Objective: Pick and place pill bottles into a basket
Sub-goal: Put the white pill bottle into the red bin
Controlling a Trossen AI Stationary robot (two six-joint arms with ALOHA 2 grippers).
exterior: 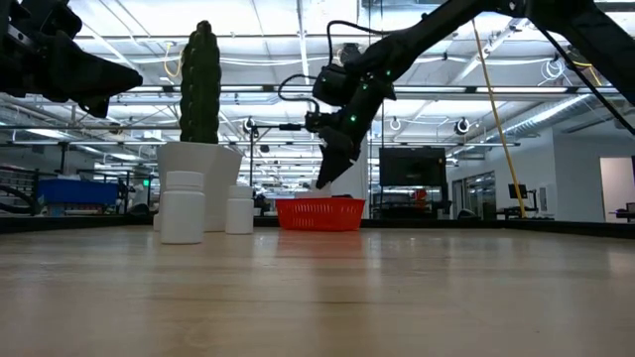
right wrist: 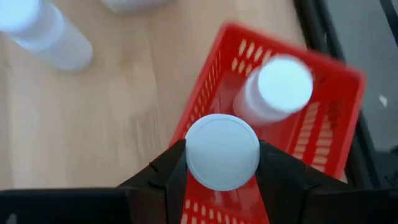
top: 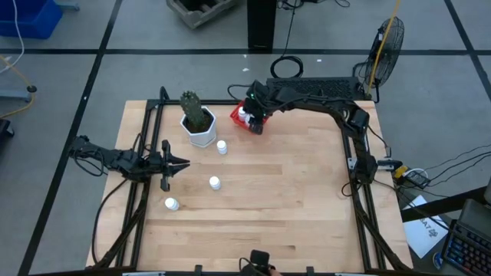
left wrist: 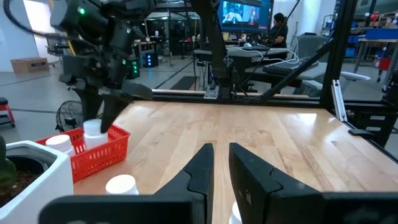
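The red mesh basket (top: 239,115) stands at the table's far side, right of the white cactus pot (top: 202,132). One white pill bottle (right wrist: 277,87) stands upright inside it. My right gripper (top: 253,123) is over the basket, shut on a second pill bottle (right wrist: 222,151). Three more bottles stand upright on the table: one by the pot (top: 222,147), one mid-table (top: 215,182), one nearer the left front (top: 171,204). My left gripper (top: 181,162) is shut and empty at the table's left. My right gripper pinches the pill bottle between its two fingers (right wrist: 171,168), one on each side just under the white cap (right wrist: 222,151). The fingers come from above, pointing down. The bottle is upright, cap up, over the basket's inside; I cannot tell whether its base touches the basket floor.
The hexagonal pot with its tall cactus (exterior: 199,84) stands just left of the basket. The black frame rails (top: 349,165) run along the table's left, right and far sides. Bare wood lies across the middle and right (top: 291,192).
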